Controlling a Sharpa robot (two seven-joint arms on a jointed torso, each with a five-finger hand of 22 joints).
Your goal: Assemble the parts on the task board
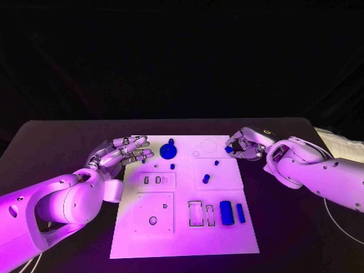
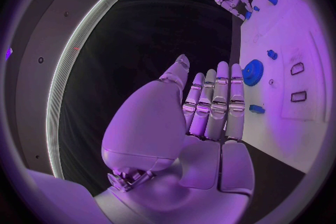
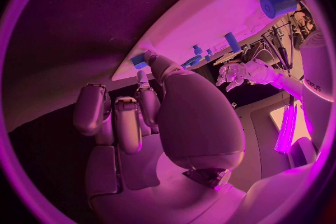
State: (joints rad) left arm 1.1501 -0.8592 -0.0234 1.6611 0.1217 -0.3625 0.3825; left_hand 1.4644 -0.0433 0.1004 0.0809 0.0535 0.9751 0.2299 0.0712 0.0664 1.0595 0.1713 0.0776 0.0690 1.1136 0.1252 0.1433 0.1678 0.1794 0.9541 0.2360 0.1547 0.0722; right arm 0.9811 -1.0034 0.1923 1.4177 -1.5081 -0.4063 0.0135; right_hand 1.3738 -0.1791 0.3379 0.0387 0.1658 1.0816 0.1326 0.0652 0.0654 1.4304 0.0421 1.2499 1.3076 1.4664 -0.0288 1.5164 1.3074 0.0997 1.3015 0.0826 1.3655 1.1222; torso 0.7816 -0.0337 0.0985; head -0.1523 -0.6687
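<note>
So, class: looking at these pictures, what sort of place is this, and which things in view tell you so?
Probably a robotics lab or test bench, not a factory floor. A white task board with small blue parts lies on a black table against a dark backdrop, with the left hand and right hand at its far corners.

My white task board (image 1: 186, 227) lies flat at the table's middle. On it: a blue round disc part (image 1: 169, 152) near the far edge, a small blue peg (image 1: 206, 178) mid-board, and two blue bars (image 1: 226, 212) lying side by side beside empty rectangular slots (image 1: 196, 214).
</note>
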